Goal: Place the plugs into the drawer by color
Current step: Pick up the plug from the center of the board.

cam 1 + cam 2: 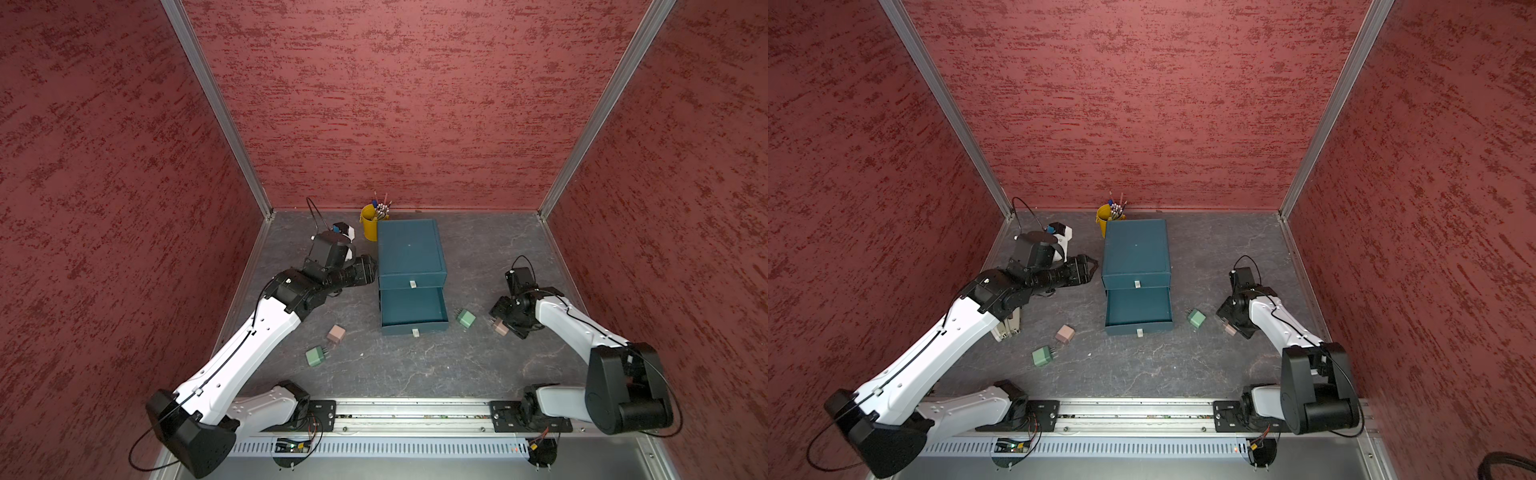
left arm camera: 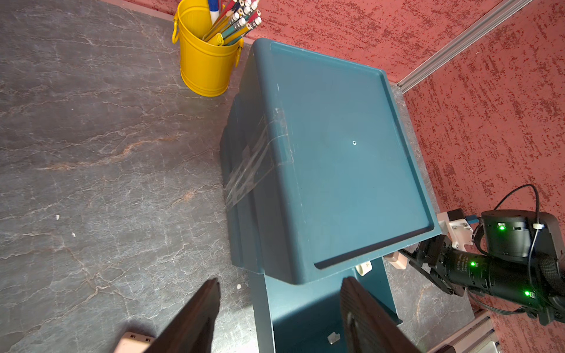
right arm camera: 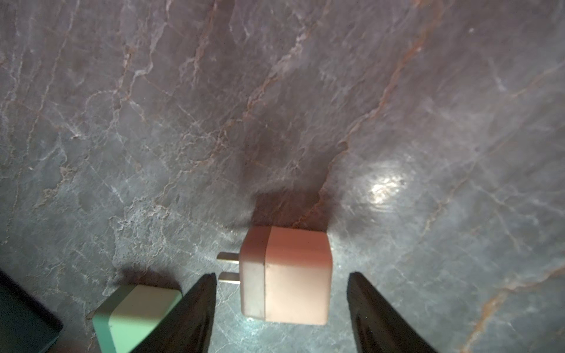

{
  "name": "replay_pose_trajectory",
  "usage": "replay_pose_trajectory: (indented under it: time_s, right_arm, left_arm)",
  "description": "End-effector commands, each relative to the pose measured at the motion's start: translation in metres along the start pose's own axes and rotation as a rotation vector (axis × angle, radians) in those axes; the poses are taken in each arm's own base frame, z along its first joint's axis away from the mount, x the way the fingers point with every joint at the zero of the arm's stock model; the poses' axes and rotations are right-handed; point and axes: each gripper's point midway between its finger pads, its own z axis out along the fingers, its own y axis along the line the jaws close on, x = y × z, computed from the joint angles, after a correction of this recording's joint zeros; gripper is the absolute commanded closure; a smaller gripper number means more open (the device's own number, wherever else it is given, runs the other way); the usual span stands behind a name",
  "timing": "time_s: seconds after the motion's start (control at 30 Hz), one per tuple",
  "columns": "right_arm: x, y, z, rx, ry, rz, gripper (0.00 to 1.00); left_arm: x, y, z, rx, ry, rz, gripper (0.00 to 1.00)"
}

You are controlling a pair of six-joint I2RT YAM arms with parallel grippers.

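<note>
Pickup is in hand: the right pincer (image 3: 281, 274), jaws apart, straddles the pinkish beige plug (image 3: 296, 269) lying on the bench (image 1: 415, 365) right of the teal drawer chest (image 1: 411, 249), while the left pincer (image 2: 279, 279), likewise apart, waits at the chest's left side, so the next move likely calls for closing squarely on the plug, then carrying it to the pulled-out drawer (image 1: 413, 305).

Top views evenly lit but dimmish, red cast off the walls, corner posts (image 1: 216, 104) splayed by the wide lens; right wrist view has a glare patch on the table (image 3: 385, 186), a soft shadow behind the pink plug (image 3: 293, 275), and the green plug (image 3: 134, 314) and dark fingers (image 3: 189, 318) blurred.
</note>
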Motion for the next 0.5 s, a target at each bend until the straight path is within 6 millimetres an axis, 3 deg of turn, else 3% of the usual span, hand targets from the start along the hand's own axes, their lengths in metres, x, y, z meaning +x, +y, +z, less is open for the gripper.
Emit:
replay_pose_trajectory:
  time_s: [0.0,0.23,0.47]
  right_arm:
    - [-0.001,0.0,0.008,-0.008,0.002,0.002,0.33]
    - [0.003,-0.004,0.02,-0.008,0.021,0.014,0.44]
    - [0.003,-0.005,0.021,-0.01,0.017,0.013,0.64]
  left_arm:
    - [-0.004,-0.006,-0.001,0.03,-0.023,0.0,0.34]
    - [-0.002,-0.006,0.0,0.032,-0.018,-0.006,0.34]
    - [0.0,-0.004,0.002,0.028,-0.013,-0.007,0.34]
